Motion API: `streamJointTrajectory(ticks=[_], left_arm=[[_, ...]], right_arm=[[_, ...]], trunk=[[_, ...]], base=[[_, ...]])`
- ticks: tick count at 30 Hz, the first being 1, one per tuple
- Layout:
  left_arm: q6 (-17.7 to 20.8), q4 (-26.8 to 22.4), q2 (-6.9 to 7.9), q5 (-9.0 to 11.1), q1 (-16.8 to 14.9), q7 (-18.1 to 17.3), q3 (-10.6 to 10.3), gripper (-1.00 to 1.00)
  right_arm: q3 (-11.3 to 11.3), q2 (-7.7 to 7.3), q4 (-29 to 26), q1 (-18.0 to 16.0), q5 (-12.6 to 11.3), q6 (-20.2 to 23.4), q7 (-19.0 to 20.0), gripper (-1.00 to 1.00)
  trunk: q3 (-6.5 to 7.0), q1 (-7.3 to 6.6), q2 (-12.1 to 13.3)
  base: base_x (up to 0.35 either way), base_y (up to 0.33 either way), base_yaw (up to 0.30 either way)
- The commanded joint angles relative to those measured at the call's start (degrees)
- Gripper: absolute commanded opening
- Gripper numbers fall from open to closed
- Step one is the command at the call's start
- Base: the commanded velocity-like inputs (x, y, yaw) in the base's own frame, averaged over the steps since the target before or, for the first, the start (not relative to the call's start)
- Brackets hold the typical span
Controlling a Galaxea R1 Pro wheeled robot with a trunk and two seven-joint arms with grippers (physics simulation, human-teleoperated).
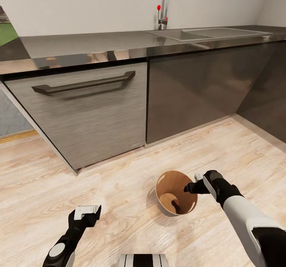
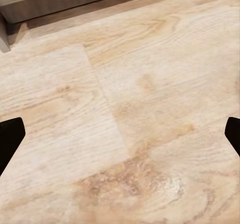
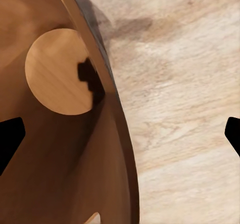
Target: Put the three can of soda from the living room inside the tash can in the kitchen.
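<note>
Floor point(image 1: 238, 148): pale wood planks, beige with tan grain streaks and darker brownish blotches.
Bin point(image 1: 190, 209): grey-beige outside, warm brown inside, lighter tan round bottom with a dark shadow patch.
Cabinet front point(image 1: 91, 116): grey with fine horizontal grain; bar handle point(image 1: 83, 85) dark brown-black. Neighbouring panel point(image 1: 190, 96): darker, glossy grey.
Tabletop point(image 1: 99, 46): shiny dark steel, pale reflections along the front edge.
Sink point(image 1: 206, 33): lighter grey steel. Tap point(image 1: 165, 4): silver, red knob.
Wall point(image 1: 79, 4): off-white.
Left tool point(image 1: 88, 213): black with a white block. Right tool point(image 1: 193, 184): black; forearm behind it white, then black.
</note>
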Motion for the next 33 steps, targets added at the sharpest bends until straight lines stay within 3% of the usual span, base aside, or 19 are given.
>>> streamJointTrajectory(ticks=[1, 28, 29, 33], left_arm=[[-0.01, -0.01, 0.0, 0.0, 0.0, -0.02, 0.0, 1.0], [-0.05, -0.02, 0.0, 0.06, 0.0, 0.0, 0.0, 1.0], [-0.05, -0.02, 0.0, 0.07, 0.0, 0.0, 0.0, 1.0], [-0.05, -0.03, 0.0, 0.07, 0.0, 0.0, 0.0, 1.0]], right_arm=[[0.01, 0.01, 0.0, 0.0, 0.0, 0.0, -0.01, 1.0], [0.04, 0.2, 0.0, 0.0, 0.0, 0.0, -0.02, 1.0], [0.04, 0.21, 0.0, 0.0, 0.0, 0.0, -0.03, -1.0], [-0.02, 0.12, 0.0, 0.05, 0.0, -0.07, -0.04, -1.0]], trunk=[[0.0, 0.0, 0.0], [-0.22, 0.03, -0.01], [-0.22, 0.03, -0.01], [-0.22, 0.03, -0.01]], base=[[0.0, 0.0, 0.0], [0.0, 0.0, 0.0], [0.0, 0.0, 0.0], [0.0, 0.0, 0.0]])
